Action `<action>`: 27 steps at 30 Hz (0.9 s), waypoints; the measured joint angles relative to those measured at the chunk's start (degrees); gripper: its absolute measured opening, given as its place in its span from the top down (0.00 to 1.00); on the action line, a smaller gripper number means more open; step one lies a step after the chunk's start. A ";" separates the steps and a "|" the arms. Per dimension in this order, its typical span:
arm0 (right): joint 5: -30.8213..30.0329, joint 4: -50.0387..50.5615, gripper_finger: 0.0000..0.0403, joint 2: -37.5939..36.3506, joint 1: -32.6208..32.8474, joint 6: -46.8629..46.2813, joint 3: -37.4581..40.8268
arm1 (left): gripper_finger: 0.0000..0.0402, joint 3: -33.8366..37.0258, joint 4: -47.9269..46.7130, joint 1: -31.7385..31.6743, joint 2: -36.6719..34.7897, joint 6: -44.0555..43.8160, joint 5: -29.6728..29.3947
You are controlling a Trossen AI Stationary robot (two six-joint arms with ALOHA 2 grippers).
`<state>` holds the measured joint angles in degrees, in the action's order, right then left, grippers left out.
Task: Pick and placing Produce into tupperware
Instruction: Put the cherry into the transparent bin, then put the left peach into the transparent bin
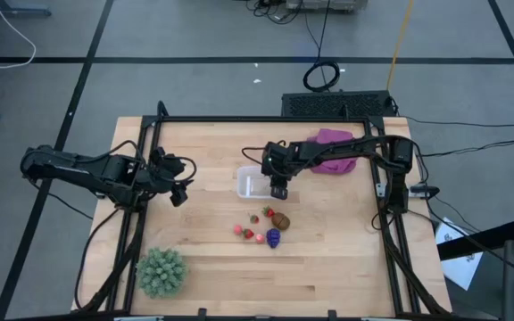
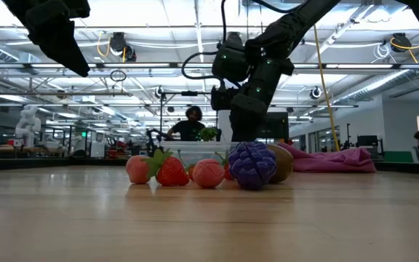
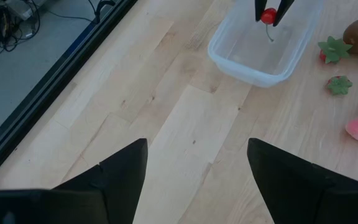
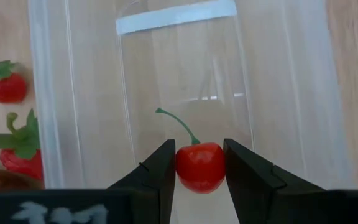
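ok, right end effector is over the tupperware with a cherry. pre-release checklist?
1. Grasp: right end effector is shut on the red cherry, both fingers on its sides. ok.
2. Position: the cherry hangs over the inside of the clear tupperware, within its walls in the right wrist and left wrist views. ok.
3. Drop height above the tupperware floor: only a few cm.
4. Tupperware floor below the cherry is bare. ok.
5. Left end effector is open and waits well to the side of the tupperware. ok.
6. Remaining produce: strawberries, brown piece and purple grape cluster lie on the table, outside the tupperware. Not yet done.
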<state>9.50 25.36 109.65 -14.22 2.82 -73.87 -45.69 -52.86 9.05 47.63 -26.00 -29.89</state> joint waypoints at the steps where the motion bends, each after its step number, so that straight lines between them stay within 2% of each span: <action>1: 0.00 -0.42 0.72 0.00 0.06 -0.02 0.03 | 0.30 0.00 0.00 -0.01 -0.01 0.00 0.00; 7: 0.55 -1.05 0.71 0.00 0.09 1.18 0.03 | 0.30 0.00 0.00 0.00 0.00 0.00 0.00; 17: 1.18 -2.16 0.59 0.00 0.09 1.34 0.03 | 0.30 0.00 0.00 0.01 0.01 0.00 0.00; 27: 1.16 -3.66 0.58 -0.45 0.33 2.41 -1.30 | 0.30 0.00 0.00 0.00 0.00 0.02 0.00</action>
<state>10.66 21.70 109.19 -13.90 5.23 -75.17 -45.69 -52.86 9.06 47.63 -25.98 -29.89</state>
